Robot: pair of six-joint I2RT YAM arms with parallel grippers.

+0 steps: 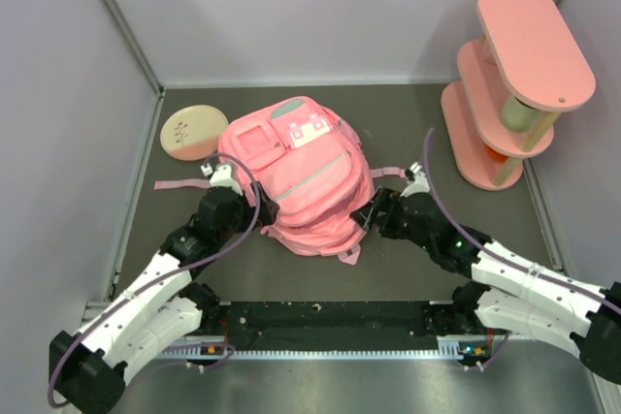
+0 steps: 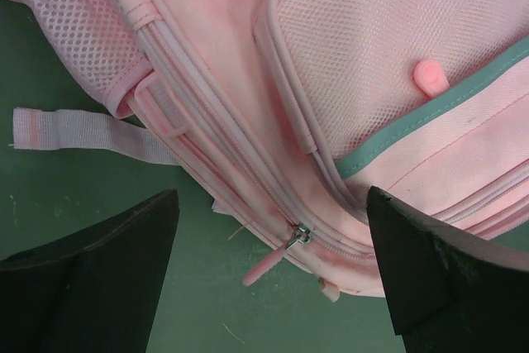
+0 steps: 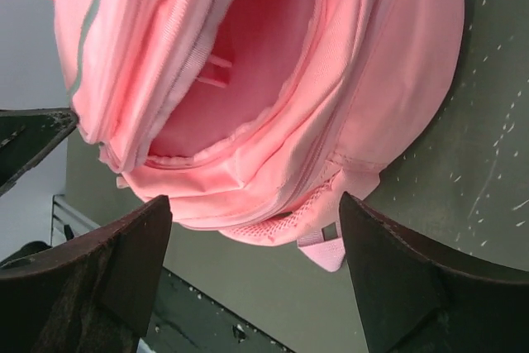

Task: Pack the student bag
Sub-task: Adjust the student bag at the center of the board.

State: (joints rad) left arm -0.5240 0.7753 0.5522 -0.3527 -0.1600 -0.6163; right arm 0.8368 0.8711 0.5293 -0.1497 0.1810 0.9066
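Observation:
The student bag (image 1: 301, 176), a large pink backpack with grey zipper strips and a white patch, lies flat in the middle of the table. In the right wrist view its main compartment (image 3: 248, 64) gapes open and looks empty. My left gripper (image 1: 252, 203) is open at the bag's left side. In the left wrist view (image 2: 273, 274) its jaws stand wide either side of a pink zipper pull (image 2: 269, 266) without touching it. My right gripper (image 1: 369, 212) is open at the bag's right near corner, and in the right wrist view (image 3: 256, 262) it holds nothing.
A round cream-and-pink disc (image 1: 192, 131) lies at the back left. A pink tiered shelf (image 1: 514, 84) stands at the back right, with something orange on its lower tier. A bag strap (image 1: 179, 184) trails left on the dark mat. Grey walls close in the sides and back.

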